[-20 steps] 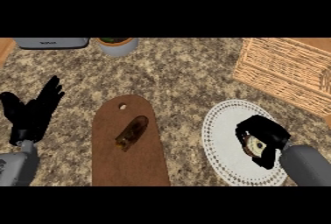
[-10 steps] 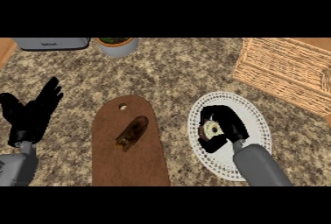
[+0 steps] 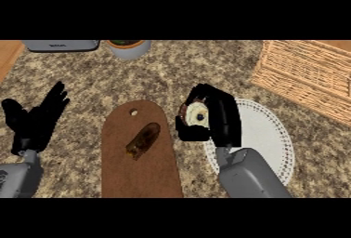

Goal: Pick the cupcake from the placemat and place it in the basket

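Observation:
My right hand (image 3: 224, 119) is curled round the cupcake (image 3: 197, 115), whose pale top with a dark centre shows between thumb and fingers. Hand and cupcake hang over the left edge of the white lacy placemat (image 3: 269, 139), partly above the speckled counter. The woven basket (image 3: 308, 74) stands at the far right, well apart from the hand. My left hand (image 3: 35, 122) rests open at the left edge, fingers up.
A brown cutting board (image 3: 140, 172) lies in the middle with a dark oblong food item (image 3: 142, 140) on it, just left of my right hand. A grey appliance (image 3: 60, 45) and a small pot (image 3: 127, 48) stand at the counter's far edge.
My right hand, shut on the cupcake, has moved left and away from me, from the placemat's right part to its left edge. The left hand has stayed still.

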Controlling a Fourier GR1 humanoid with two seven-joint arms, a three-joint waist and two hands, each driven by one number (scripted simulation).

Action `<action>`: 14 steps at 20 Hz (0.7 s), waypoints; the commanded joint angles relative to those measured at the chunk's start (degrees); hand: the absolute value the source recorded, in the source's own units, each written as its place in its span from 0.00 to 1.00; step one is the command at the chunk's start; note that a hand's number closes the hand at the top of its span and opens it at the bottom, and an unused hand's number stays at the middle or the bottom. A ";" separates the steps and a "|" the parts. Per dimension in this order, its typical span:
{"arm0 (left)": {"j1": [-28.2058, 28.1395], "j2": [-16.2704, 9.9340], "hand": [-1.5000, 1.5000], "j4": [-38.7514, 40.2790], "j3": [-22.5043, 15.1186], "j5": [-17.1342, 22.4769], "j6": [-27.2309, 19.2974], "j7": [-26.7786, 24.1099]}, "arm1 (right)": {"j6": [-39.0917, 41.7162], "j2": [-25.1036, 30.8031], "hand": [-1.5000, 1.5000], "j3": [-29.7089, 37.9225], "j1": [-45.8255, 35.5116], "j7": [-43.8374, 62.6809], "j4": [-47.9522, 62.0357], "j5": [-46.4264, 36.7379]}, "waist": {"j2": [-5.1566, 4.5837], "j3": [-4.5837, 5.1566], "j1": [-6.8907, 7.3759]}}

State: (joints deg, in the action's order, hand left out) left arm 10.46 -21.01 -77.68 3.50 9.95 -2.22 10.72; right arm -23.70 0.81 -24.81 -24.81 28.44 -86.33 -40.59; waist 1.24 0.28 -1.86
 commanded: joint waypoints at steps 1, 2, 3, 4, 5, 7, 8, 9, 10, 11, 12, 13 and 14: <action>1.29 -0.27 0.50 -0.74 0.10 0.44 0.65 1.73 | 2.48 -0.46 1.00 1.78 -5.43 16.66 -8.50 -10.20 | -0.51 -0.16 0.49; -0.25 -1.06 0.50 0.42 0.85 0.42 1.36 0.14 | 4.41 -0.77 1.00 0.57 -7.56 22.52 -11.17 -11.79 | -0.33 -0.09 0.48; 0.63 -1.02 0.50 -2.04 0.87 0.51 0.60 2.04 | 5.24 -0.78 1.00 2.07 -9.11 24.55 -11.44 -13.08 | -0.61 -0.19 1.19; -0.81 -0.17 0.50 -3.08 0.04 0.53 0.88 1.75 | 10.14 0.72 1.00 4.70 -11.88 26.32 -13.32 -14.03 | -0.55 -0.19 1.17; -0.98 1.40 0.50 -3.43 -0.72 -0.80 -0.53 0.40 | 9.05 -0.77 1.00 1.33 -13.69 29.50 -11.38 -16.62 | -0.85 -0.21 1.78; 1.96 -0.07 0.50 -0.57 0.62 0.59 1.23 2.65 | 14.34 -0.78 1.00 6.29 -19.27 32.28 -12.05 -17.43 | -0.96 -0.20 1.45; -0.43 -1.45 0.50 -8.28 0.40 1.30 1.60 6.65 | 12.34 -0.78 1.00 7.80 -18.55 30.65 -9.56 -18.12 | -0.95 -0.28 2.26; 1.52 -0.45 0.50 -2.86 0.82 0.02 1.16 2.87 | 14.71 -0.79 1.00 7.70 -23.45 33.32 -9.46 -18.02 | -1.10 -0.23 2.00; 1.15 0.48 0.50 -1.16 0.50 -0.63 1.49 1.04 | 16.27 0.15 1.00 10.33 -20.72 31.32 -11.08 -17.18 | -1.15 -0.25 1.72; 2.17 0.80 0.50 -0.23 0.84 -0.46 1.48 0.65 | 16.26 1.93 1.00 13.57 -23.05 28.53 -9.26 -15.28 | -1.23 -0.25 1.79; 0.79 1.95 0.50 -4.19 -1.41 -1.52 0.18 3.71 | 15.69 0.94 1.00 14.78 -26.51 29.86 -5.82 -16.58 | -1.19 -0.27 2.19; 3.30 1.97 0.50 0.72 -0.14 -1.71 0.44 1.49 | 15.97 1.87 1.00 15.68 -27.11 29.07 -5.94 -16.60 | -1.27 -0.25 1.85; 0.24 2.39 0.50 -0.55 -0.19 -1.82 0.93 -0.57 | 15.11 2.97 1.00 16.82 -26.00 27.76 -5.07 -16.61 | -1.25 -0.26 2.05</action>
State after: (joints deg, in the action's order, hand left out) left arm 11.69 -19.85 -79.29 3.46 9.04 -1.45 12.37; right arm -10.16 1.99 -12.67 -47.20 55.84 -93.75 -56.60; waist 0.15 0.05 -0.03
